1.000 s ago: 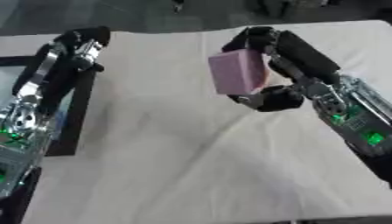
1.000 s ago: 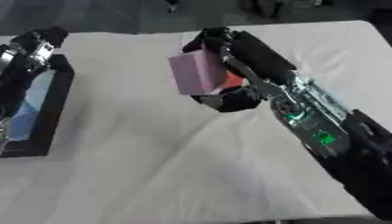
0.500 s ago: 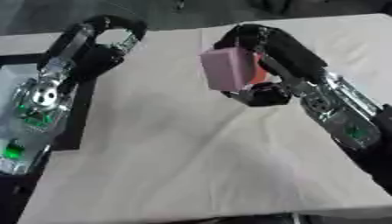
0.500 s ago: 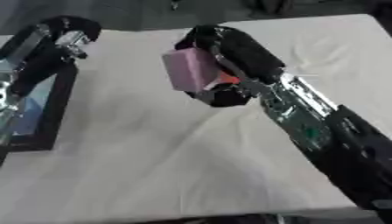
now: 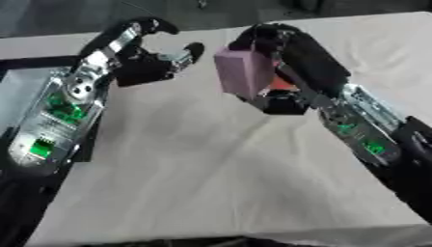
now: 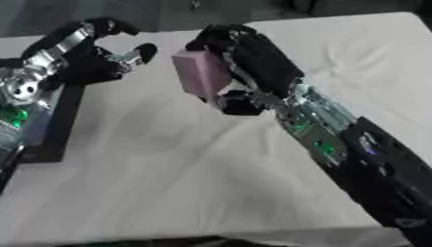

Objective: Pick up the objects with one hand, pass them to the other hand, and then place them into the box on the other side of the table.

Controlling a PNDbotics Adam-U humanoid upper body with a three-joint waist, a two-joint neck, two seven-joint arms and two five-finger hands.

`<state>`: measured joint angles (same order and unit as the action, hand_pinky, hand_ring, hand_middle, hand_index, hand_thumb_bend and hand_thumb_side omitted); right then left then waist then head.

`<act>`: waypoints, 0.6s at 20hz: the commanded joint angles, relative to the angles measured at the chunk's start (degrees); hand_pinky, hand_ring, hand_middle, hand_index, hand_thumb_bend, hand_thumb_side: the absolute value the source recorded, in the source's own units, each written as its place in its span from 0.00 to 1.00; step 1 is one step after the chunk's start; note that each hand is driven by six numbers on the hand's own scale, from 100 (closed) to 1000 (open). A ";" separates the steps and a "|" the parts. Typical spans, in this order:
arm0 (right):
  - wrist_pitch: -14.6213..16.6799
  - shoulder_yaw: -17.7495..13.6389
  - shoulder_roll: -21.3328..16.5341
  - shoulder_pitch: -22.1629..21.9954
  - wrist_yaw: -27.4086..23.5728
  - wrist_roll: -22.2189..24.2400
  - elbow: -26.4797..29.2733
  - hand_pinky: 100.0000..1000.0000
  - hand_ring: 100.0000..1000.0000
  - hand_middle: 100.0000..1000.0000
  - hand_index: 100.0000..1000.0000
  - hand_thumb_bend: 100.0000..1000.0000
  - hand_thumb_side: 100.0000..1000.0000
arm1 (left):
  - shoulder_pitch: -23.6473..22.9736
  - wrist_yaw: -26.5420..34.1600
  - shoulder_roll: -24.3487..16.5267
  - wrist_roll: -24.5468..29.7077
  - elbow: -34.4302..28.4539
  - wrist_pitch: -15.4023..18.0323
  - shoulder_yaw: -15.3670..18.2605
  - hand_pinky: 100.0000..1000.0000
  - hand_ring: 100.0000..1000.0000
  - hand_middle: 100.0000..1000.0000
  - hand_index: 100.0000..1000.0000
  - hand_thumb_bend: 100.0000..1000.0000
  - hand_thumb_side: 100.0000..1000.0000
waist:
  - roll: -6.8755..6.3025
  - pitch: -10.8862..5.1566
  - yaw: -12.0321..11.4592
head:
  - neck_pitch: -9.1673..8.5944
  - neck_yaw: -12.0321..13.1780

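Note:
A pink block (image 5: 243, 72) hangs above the white cloth, held by my right hand (image 5: 291, 60), whose fingers curl over its top and whose thumb presses from below. My left hand (image 5: 145, 65) is just to the block's left, open, its fingers and thumb spread toward the block with a small gap between them and it. A black box (image 6: 56, 120) lies at the table's left edge, mostly hidden under my left forearm.
The white cloth (image 5: 219, 178) covers the table and is wrinkled in the middle. Its front edge runs along the bottom of the views. Dark floor lies beyond the far edge.
My left hand has swung right from above the box toward the pink block and opened. The right hand has carried the block slightly left.

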<state>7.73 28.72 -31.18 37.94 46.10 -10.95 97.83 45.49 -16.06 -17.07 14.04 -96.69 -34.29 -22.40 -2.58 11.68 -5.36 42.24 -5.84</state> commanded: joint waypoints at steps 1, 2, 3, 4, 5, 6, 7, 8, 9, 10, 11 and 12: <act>-0.49 0.11 -0.05 1.53 2.17 -0.87 0.06 0.71 0.62 0.50 0.63 0.13 0.00 | 2.21 0.52 -0.09 1.75 0.31 -2.99 -0.68 0.76 1.00 0.87 0.82 0.41 0.46 | -0.65 -2.41 -0.12 | 0.08 0.27; -0.56 0.31 0.07 1.72 2.97 -0.84 -0.12 0.71 0.62 0.50 0.63 0.13 0.00 | 2.70 0.16 -0.03 2.39 0.55 -3.55 -1.09 0.76 1.00 0.87 0.82 0.42 0.45 | -0.67 -2.49 -0.16 | 0.18 0.19; -0.65 0.52 0.23 1.90 3.74 -0.78 -0.35 0.71 0.62 0.50 0.63 0.13 0.00 | 3.21 -0.34 0.04 3.13 0.89 -3.98 -1.53 0.77 1.00 0.87 0.83 0.43 0.44 | -0.70 -2.57 -0.21 | 0.31 0.13; -0.78 0.74 0.41 2.05 4.50 -0.71 -0.61 0.71 0.62 0.51 0.63 0.14 0.00 | 3.68 -0.81 0.15 3.89 1.30 -4.28 -1.89 0.77 1.00 0.87 0.83 0.43 0.44 | -0.74 -2.64 -0.25 | 0.43 0.10; -0.94 0.96 0.62 2.19 5.18 -0.61 -0.87 0.71 0.62 0.51 0.63 0.14 0.00 | 4.13 -1.34 0.22 4.62 1.74 -4.50 -2.23 0.77 1.00 0.87 0.83 0.43 0.43 | -0.77 -2.69 -0.27 | 0.51 0.08; -1.00 1.27 0.80 2.37 5.84 -0.47 -1.11 0.70 0.63 0.52 0.64 0.15 0.00 | 4.63 -1.88 0.27 5.32 2.24 -4.68 -2.65 0.78 1.00 0.87 0.84 0.44 0.42 | -0.80 -2.76 -0.28 | 0.60 0.01; -1.01 1.64 1.04 2.63 6.74 -0.31 -1.39 0.70 0.63 0.52 0.64 0.15 0.00 | 5.30 -2.35 0.37 6.04 2.97 -5.02 -3.22 0.79 1.00 0.88 0.84 0.44 0.41 | -0.85 -2.84 -0.29 | 0.72 -0.09; -1.13 1.91 1.35 2.86 7.55 -0.30 -1.69 0.70 0.63 0.52 0.64 0.15 0.00 | 5.92 -2.68 0.50 6.62 3.70 -5.37 -3.71 0.79 1.00 0.88 0.85 0.45 0.40 | -0.90 -2.90 -0.30 | 0.86 -0.18; -1.41 2.13 1.72 3.06 8.11 -0.33 -2.03 0.70 0.63 0.52 0.64 0.15 0.00 | 6.55 -2.88 0.61 7.09 4.45 -5.77 -4.22 0.80 1.00 0.88 0.86 0.46 0.40 | -0.97 -2.99 -0.30 | 1.06 -0.23; -1.80 2.30 2.09 3.24 8.47 -0.38 -2.35 0.70 0.63 0.52 0.64 0.16 0.00 | 7.16 -3.01 0.72 7.41 5.17 -6.15 -4.70 0.81 1.00 0.89 0.86 0.47 0.39 | -1.03 -3.06 -0.31 | 1.21 -0.27; -2.30 2.39 2.43 3.36 8.69 -0.52 -2.60 0.70 0.63 0.52 0.64 0.16 0.00 | 7.72 -3.10 0.80 7.53 5.81 -6.53 -5.13 0.81 1.00 0.89 0.87 0.48 0.40 | -1.10 -3.13 -0.32 | 1.33 -0.27; -2.92 2.44 2.76 3.43 8.83 -0.72 -2.87 0.70 0.63 0.52 0.64 0.16 0.00 | 8.22 -3.12 0.90 7.49 6.49 -6.95 -5.53 0.82 1.00 0.90 0.87 0.50 0.40 | -1.16 -3.20 -0.33 | 1.42 -0.24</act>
<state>5.33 31.17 -28.83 39.90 54.32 -11.41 94.43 52.33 -18.69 -16.14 21.21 -90.44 -40.71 -27.47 -3.15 10.86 -5.63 43.29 -6.06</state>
